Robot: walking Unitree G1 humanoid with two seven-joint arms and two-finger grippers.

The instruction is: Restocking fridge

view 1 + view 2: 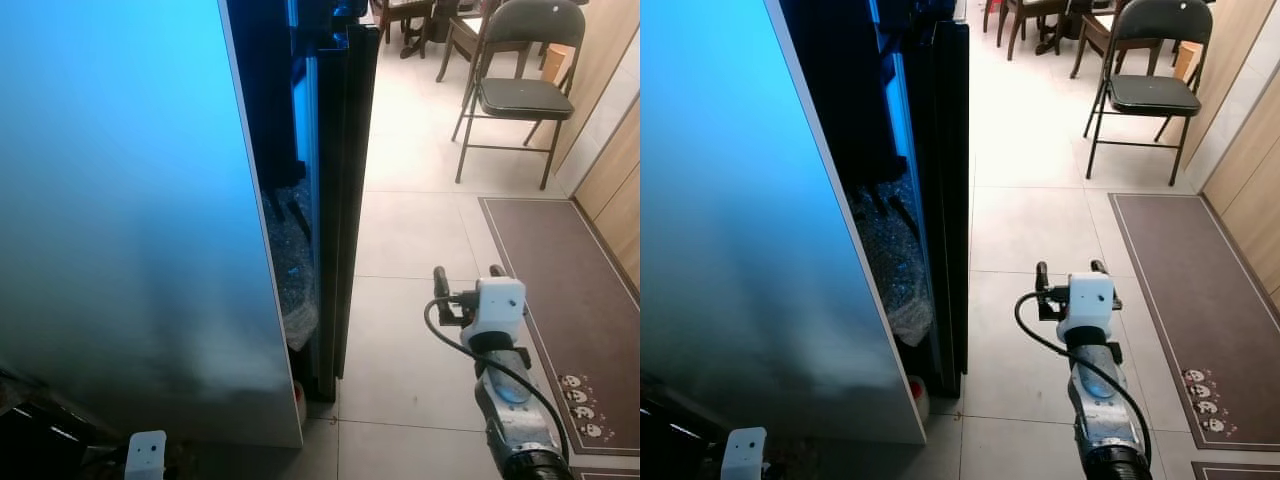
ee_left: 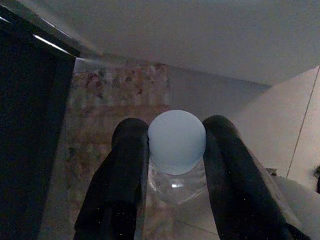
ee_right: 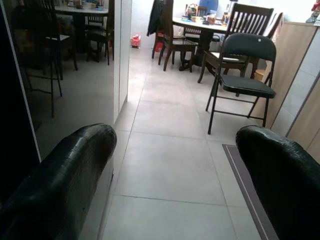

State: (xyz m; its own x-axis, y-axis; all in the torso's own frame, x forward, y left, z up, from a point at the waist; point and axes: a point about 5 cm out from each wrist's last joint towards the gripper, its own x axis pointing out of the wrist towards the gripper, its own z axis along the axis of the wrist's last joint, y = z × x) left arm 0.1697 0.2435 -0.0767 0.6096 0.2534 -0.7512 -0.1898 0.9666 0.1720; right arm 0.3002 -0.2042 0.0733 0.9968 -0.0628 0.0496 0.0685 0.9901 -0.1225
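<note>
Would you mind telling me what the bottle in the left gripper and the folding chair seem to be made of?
The bottle looks like clear plastic: see-through shoulder with glints, under a matte pale cap, pinched in the left gripper. The folding chair appears to have a thin dark metal tube frame with a padded, slightly glossy seat, perhaps vinyl.

A: What's the count here?
B: One fridge (image 1: 150, 220), with one door (image 1: 345, 150) standing open. One clear bottle (image 2: 177, 150) with one pale cap. One black folding chair (image 1: 520, 85), and two brown rugs (image 1: 560, 290) on the floor.
A: Arms?
B: Two grippers: left gripper (image 2: 175, 165), right gripper (image 1: 468, 282), two black fingers each
</note>
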